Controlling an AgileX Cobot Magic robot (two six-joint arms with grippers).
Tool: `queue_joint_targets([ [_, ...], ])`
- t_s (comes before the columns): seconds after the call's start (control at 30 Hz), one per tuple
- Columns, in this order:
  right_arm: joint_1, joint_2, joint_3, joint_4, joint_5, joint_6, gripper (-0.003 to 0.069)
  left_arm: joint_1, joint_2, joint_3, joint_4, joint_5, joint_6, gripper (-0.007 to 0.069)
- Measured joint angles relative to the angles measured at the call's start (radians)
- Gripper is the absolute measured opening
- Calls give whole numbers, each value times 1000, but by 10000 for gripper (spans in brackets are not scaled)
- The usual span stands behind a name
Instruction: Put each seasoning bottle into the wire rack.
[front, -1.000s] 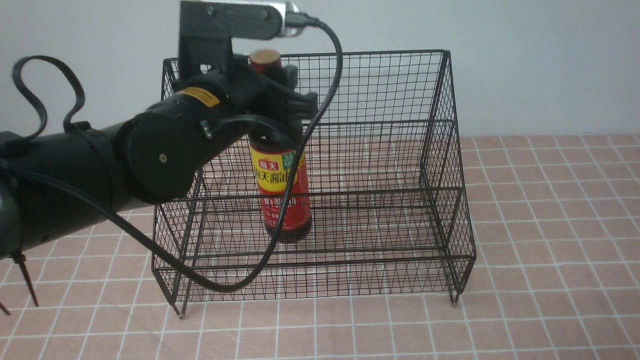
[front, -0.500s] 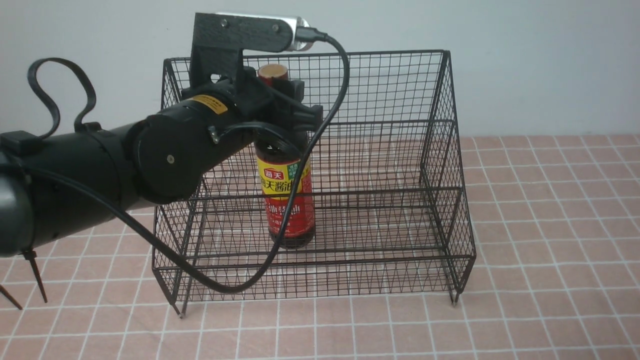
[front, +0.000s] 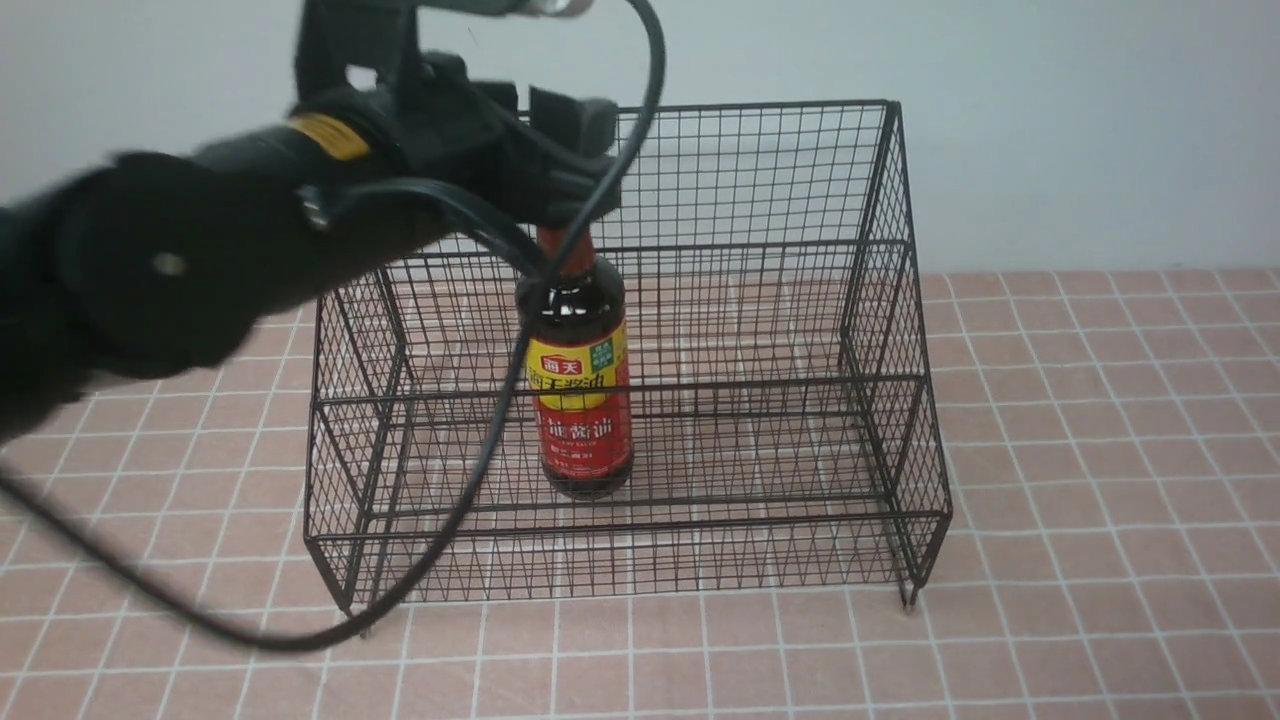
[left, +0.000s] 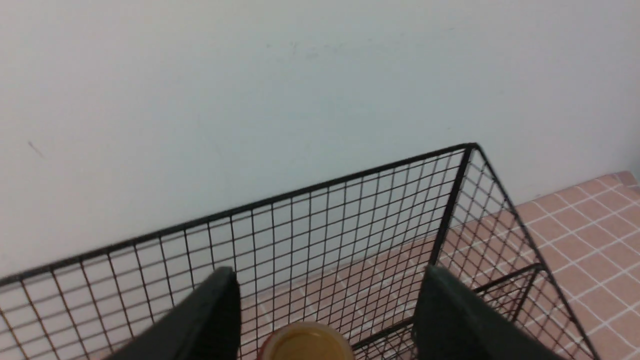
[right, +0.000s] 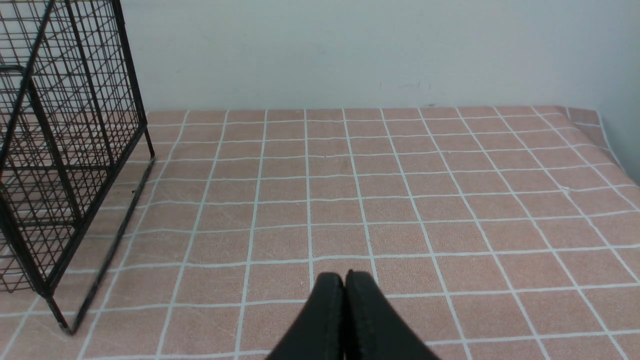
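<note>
The dark-brown seasoning bottle (front: 585, 390) with red neck and yellow-and-red label stands upright on the lower tier inside the black wire rack (front: 880, 330). My left gripper (front: 560, 150) is open and hangs just above the bottle's neck, hiding the cap in the front view. In the left wrist view the tan cap (left: 306, 344) shows between my spread fingers (left: 212, 320), apart from both, with the left gripper (left: 327, 285) open before the rack's grid back (left: 350, 210). My right gripper (right: 345, 276) is shut and empty over the tiled cloth, beside the rack's side (right: 70, 150).
A pink tiled tablecloth (front: 1100, 450) covers the table. A pale wall (front: 1050, 120) stands close behind the rack. The left arm's black cable (front: 480, 470) loops down in front of the rack. The cloth's far right edge (right: 600, 135) shows in the right wrist view.
My left gripper has let go of the bottle and risen above its neck, drawing back to the left. The bottle has settled onto the rack's tier and stands alone.
</note>
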Motion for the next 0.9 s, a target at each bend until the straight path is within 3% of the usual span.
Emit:
queue_joint_targets([
  [0.1,0,0,0,0,0,0,-14,0,-89,0,4,92,42,312],
  [0.13,0,0,0,0,0,0,-14,0,-143,-1,5,154,63,246],
  [0.17,0,0,0,0,0,0,-14,0,-151,-1,5,163,68,235],
  [0.23,0,0,0,0,0,0,-14,0,-261,-2,14,296,85,74],
  [0.3,0,0,0,0,0,0,-14,0,-317,-2,20,355,89,22],
  [0.67,0,0,0,0,0,0,-14,0,-521,-3,20,496,82,-7],
  [0.9,0,0,0,0,0,0,-14,0,-538,-4,-1,506,68,-7],
])
